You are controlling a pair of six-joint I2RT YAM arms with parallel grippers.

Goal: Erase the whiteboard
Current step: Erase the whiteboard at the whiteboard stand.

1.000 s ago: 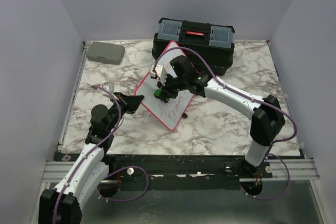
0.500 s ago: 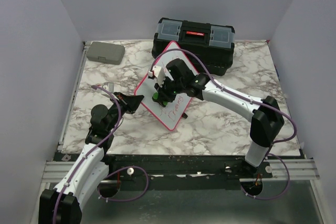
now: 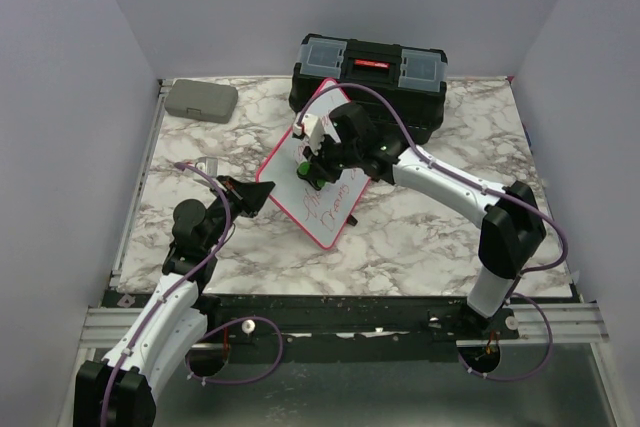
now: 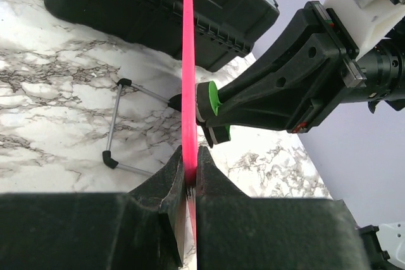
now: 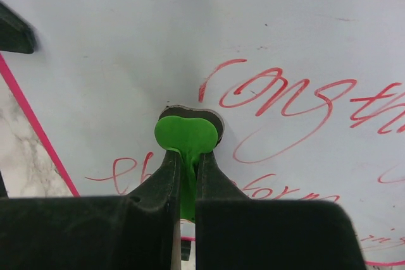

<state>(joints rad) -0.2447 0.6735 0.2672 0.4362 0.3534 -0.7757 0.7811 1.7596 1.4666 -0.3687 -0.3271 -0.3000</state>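
The right end effector (image 5: 186,159), pinching a green eraser (image 5: 187,135), has slid toward the toolbox (image 3: 370,72); the left end effector (image 4: 192,172) clamps the whiteboard (image 3: 285,183) by its frame. Flat, overlapping strokes should clear the red writing (image 5: 278,96).

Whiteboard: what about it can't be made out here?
Top external: red writing on the whiteboard too small to read; right gripper covers part.
Right wrist: writing cut off at the right edge, partly behind the green eraser.
Left wrist: board edge-on in the left gripper, face hidden.
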